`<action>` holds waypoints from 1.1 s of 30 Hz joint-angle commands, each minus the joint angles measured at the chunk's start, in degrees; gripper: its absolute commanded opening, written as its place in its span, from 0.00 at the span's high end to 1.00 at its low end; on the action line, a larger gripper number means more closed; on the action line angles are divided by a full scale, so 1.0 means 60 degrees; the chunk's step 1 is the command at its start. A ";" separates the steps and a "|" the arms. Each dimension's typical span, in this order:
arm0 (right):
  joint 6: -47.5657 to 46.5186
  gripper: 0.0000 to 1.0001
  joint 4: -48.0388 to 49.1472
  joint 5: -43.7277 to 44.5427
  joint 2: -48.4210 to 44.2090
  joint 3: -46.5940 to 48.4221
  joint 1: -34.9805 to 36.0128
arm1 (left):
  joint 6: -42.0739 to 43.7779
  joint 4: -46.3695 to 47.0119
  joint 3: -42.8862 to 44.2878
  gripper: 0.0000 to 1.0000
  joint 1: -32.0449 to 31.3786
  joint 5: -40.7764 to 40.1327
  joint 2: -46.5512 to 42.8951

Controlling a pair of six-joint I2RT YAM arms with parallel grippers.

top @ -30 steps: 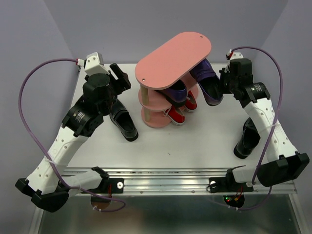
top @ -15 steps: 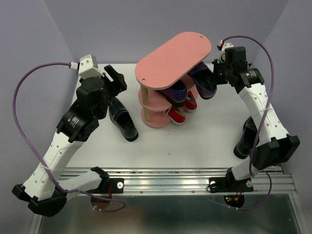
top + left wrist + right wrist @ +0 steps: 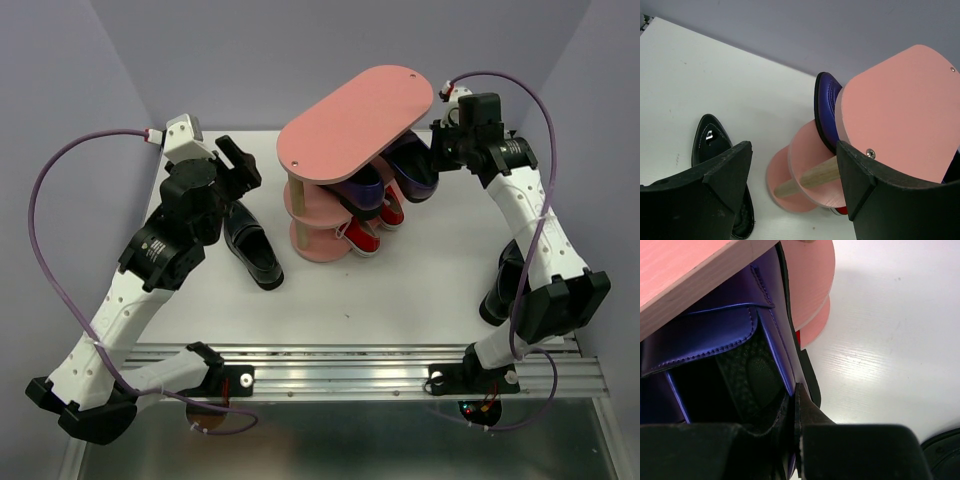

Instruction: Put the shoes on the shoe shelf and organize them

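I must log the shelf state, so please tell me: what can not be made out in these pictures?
Top view: the pink oval top board of the shelf covers most of the red sneakers.
Top view: the right arm hides part of one black leather loafer.
Right wrist view: the glossy dark purple shoe in the right claw is at the left of the frame; whether its sole lies flat is unseen.

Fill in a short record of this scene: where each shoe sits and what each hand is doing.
shoe shelf: pink, three tiers, on the table
right hand: shut on held purple shoe at its heel, at the middle tier
second purple shoe: on the middle tier
red sneakers: lower on the shelf
left hand: open, empty, near left black loafer
left black loafer: on table, left of shelf
right black loafer: on table, beside right arm
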 commanded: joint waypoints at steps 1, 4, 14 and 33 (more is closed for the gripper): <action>-0.0032 0.99 0.1697 -0.0506 -0.0055 0.0793 -0.0053 | -0.0063 0.0276 -0.0038 0.21 0.0077 -0.0154 -0.0064; -0.0061 0.99 0.1726 -0.0608 0.0179 0.0895 -0.0053 | -0.0092 0.0291 -0.0023 0.21 0.0077 -0.0139 -0.0079; 0.0070 0.74 0.2034 -0.0521 0.0429 0.0691 -0.0053 | -0.0121 0.0188 -0.0081 0.21 0.0092 -0.0212 -0.0123; 0.0891 0.00 0.2503 -0.0754 -0.1020 -0.1037 -0.0053 | -0.0151 0.0379 -0.0243 0.21 0.0121 0.0007 -0.0035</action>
